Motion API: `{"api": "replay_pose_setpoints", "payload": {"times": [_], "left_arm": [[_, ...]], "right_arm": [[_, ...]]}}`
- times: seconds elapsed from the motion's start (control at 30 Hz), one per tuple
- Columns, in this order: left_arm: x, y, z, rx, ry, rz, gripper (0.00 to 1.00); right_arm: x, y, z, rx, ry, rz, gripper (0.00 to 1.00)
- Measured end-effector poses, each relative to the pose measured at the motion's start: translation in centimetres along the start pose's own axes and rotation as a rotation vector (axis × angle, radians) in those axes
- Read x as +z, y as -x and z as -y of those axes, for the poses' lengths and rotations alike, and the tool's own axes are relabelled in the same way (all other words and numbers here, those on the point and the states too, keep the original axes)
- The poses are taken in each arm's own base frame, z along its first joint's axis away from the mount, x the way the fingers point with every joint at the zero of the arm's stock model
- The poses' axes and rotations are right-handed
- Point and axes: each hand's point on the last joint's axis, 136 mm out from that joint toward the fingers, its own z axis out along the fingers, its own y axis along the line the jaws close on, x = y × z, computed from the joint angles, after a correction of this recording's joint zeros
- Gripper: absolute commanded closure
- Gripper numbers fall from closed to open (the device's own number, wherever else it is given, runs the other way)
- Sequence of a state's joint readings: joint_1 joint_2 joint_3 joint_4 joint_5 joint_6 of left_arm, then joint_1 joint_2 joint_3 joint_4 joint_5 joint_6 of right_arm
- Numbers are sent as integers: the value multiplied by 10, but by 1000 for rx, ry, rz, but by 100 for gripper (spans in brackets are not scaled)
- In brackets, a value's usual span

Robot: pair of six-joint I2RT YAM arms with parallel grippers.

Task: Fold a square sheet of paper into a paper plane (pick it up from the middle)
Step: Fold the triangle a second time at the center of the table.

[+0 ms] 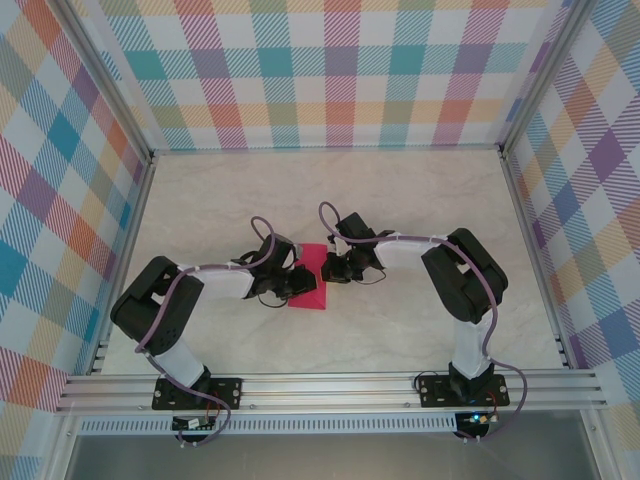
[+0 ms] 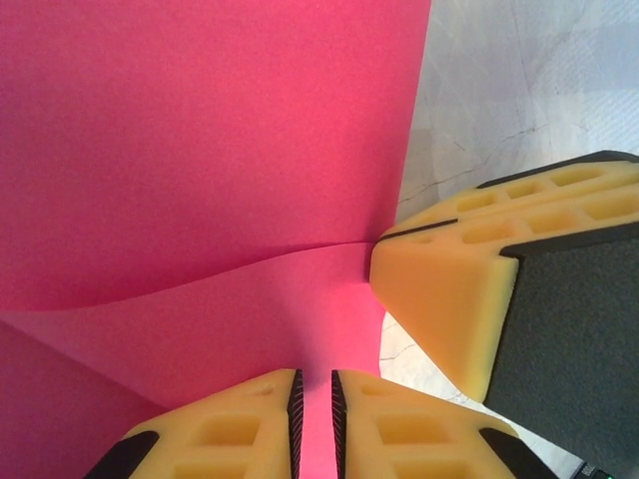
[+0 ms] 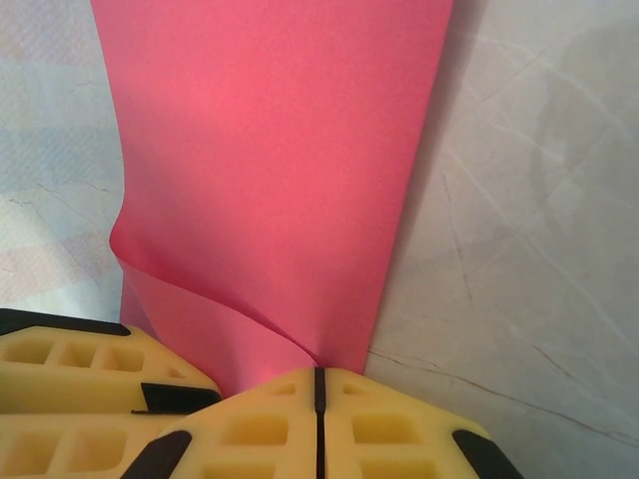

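Note:
The square sheet of paper (image 1: 311,278) lies pink on the table between both arms, one flap lifted and curling. My right gripper (image 3: 319,377) is shut on the paper's (image 3: 270,160) raised flap at its near right corner, the jaws pressed together. My left gripper (image 2: 316,414) stands open by a narrow gap, and the pink paper (image 2: 200,150) runs into that gap. A yellow finger (image 2: 449,294) of the right gripper sits just right of the left one, at the sheet's edge. In the top view the left gripper (image 1: 292,284) and the right gripper (image 1: 335,266) meet over the sheet.
The pale marbled table (image 1: 420,200) spreads all around the paper. Metal frame rails (image 1: 330,390) run along the near edge, and plaid walls (image 1: 330,70) close in the back and both sides.

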State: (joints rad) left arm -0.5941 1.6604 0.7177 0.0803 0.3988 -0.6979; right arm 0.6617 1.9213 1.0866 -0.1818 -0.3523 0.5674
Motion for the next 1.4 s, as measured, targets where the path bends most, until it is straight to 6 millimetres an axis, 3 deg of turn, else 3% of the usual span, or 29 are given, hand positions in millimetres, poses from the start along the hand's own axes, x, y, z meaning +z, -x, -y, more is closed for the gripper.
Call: {"api": "replay_pose_setpoints", "payload": {"times": [0.27, 0.57, 0.8, 1.03, 1.4], "left_arm": [[3, -1, -4, 1, 13, -7, 88], [3, -1, -5, 0, 21, -4, 90], [3, 0, -6, 0, 38, -2, 92], [4, 0, -6, 0, 45, 2, 92], [4, 0, -6, -12, 48, 7, 92]], "right_arm": [[-11, 0, 3, 1, -40, 28, 76], [-43, -7, -11, -7, -9, 78, 85], [-32, -40, -21, -9, 50, -32, 87], [-20, -55, -34, -20, 100, -91, 88], [2, -67, -18, 13, 69, -153, 88]]}}
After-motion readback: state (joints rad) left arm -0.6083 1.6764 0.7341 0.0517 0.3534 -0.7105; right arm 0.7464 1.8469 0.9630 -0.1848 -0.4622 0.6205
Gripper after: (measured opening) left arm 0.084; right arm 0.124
